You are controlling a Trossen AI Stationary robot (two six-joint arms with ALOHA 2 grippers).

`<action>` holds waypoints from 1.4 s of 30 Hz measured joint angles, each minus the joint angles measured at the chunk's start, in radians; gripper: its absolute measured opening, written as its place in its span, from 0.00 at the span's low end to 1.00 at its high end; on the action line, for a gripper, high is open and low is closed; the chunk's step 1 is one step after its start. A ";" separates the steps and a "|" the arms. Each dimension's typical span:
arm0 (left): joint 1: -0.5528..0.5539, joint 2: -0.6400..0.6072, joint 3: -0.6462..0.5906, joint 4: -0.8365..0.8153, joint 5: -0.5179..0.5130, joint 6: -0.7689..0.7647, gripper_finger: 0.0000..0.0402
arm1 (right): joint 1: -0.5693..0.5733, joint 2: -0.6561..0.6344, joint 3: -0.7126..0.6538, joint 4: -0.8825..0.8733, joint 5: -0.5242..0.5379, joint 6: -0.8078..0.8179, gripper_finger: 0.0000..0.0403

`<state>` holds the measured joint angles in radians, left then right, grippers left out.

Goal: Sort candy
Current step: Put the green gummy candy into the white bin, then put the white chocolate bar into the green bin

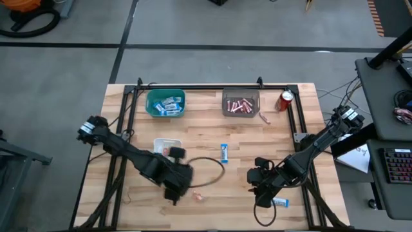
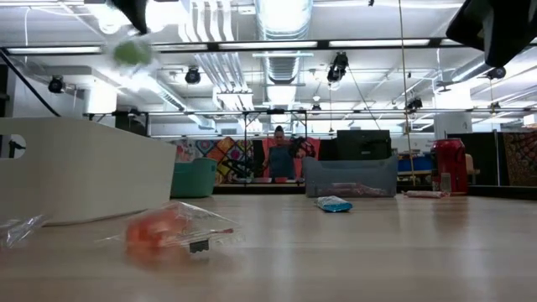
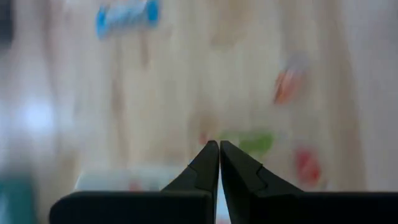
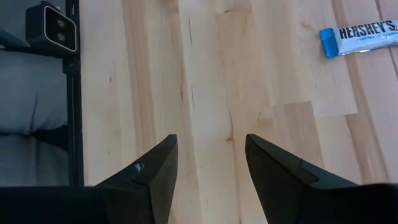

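High view: the counter (image 1: 212, 138) is pale wood planks inside a dark frame, standing on a grey concrete floor. The left pincer (image 1: 174, 192) hangs in the air near the counter's front edge, with a small orange-red candy (image 1: 199, 194) just beside it toward the middle and a white tray (image 1: 167, 146) just behind it. A blue-and-white mini bar (image 1: 224, 153) lies on open wood between the two arms. The right pincer (image 1: 260, 196) sits near the front right corner, and a second mini bar (image 1: 280, 203) lies just beside it toward the right edge. Well beyond both pincers, along the far rail, stand a green bin (image 1: 165, 103) holding blue-and-white bars, a grey bin (image 1: 241, 103) holding pink sticks, and a red can (image 1: 284, 101). One pink stick (image 1: 264, 118) lies loose between the grey bin and the can. The middle of the counter is mostly bare wood.

Low view: a clear-wrapped orange piece (image 2: 168, 228) lies close to the lens, the white tray (image 2: 75, 168) rises behind it, and the room behind shows ceiling lights, ducts and a person (image 2: 278, 155) standing far off.

Left wrist view: the left pincer (image 3: 219, 149) has its fingertips pressed together on a green piece; blurred red and orange pieces (image 3: 258, 142) lie beyond it.

Right wrist view: the right pincer (image 4: 210, 146) is partly open over bare planks, with a Hershey's bar (image 4: 359, 37) ahead and off to one side, and the counter's dark frame edge (image 4: 73, 93) on the other side.
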<state>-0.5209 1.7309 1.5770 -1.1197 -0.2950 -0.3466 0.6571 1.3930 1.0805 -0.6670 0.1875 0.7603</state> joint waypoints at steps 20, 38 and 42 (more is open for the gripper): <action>-0.061 -0.121 -0.140 -0.063 -0.079 -0.255 0.00 | 0.000 0.033 -0.002 0.089 0.088 -0.071 0.45; -0.205 -0.033 -0.140 0.368 -0.145 -0.247 0.00 | -0.010 0.154 -0.002 0.177 0.218 -0.142 0.45; -0.205 0.011 -0.140 0.384 -0.145 -0.260 0.00 | -0.010 0.154 -0.002 0.177 0.136 -0.125 0.45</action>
<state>-0.7260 1.7414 1.4372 -0.7354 -0.4397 -0.6070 0.6476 1.5467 1.0786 -0.4902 0.3230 0.6349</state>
